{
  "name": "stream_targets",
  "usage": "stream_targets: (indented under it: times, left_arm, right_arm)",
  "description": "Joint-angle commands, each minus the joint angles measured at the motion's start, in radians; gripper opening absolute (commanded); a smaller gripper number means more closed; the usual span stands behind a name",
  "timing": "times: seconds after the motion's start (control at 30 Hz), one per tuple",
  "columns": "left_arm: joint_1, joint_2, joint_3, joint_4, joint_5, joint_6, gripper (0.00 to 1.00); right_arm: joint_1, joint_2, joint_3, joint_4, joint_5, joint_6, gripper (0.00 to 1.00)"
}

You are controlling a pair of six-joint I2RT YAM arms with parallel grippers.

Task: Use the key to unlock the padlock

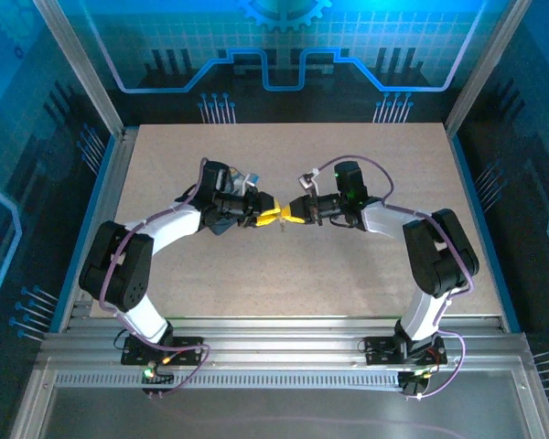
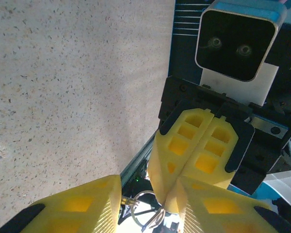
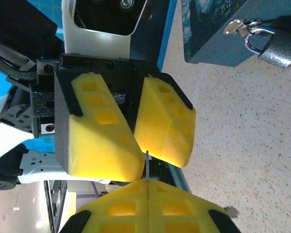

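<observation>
Right fingers [image 3: 116, 206] pinch the key [image 3: 147, 164]; left fingers [image 2: 77, 208] parted.

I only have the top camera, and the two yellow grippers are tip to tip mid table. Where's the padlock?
Observer: In the right wrist view the padlock hangs from the hasp of a dark blue tin.
Operator: Who has the key?
Observer: The right gripper is shut on a thin metal blade, apparently the key.
Operator: And the left?
Observer: Left wrist view: the left gripper is open, a key ring between its fingers.
</observation>
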Motion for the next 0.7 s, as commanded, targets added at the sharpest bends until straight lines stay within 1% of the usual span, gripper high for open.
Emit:
stream_targets:
  times: [0.0,0.27,0.33,0.57,0.67]
  left_arm:
    - [0.008,-0.03,-0.025,0.046,0.045,-0.019,0.34]
    - [0.019,-0.04,-0.036,0.084,0.064,-0.032,0.3]
    - [0.019,-0.038,-0.038,0.089,0.067,-0.036,0.27]
    - [0.02,-0.019,-0.046,0.116,0.077,-0.05,0.11]
    - [0.019,-0.009,-0.046,0.128,0.077,-0.056,0.01]
  right_arm:
    - [-0.009,0.025,0.021,0.085,-0.029,0.062,0.0]
    - [-0.006,0.04,0.039,0.07,-0.027,0.062,0.0]
    - [-0.003,0.043,0.045,0.072,-0.027,0.066,0.0]
    - [0.001,0.054,0.05,0.079,-0.026,0.076,0.0]
    - [0.002,0.055,0.049,0.085,-0.022,0.082,0.0]
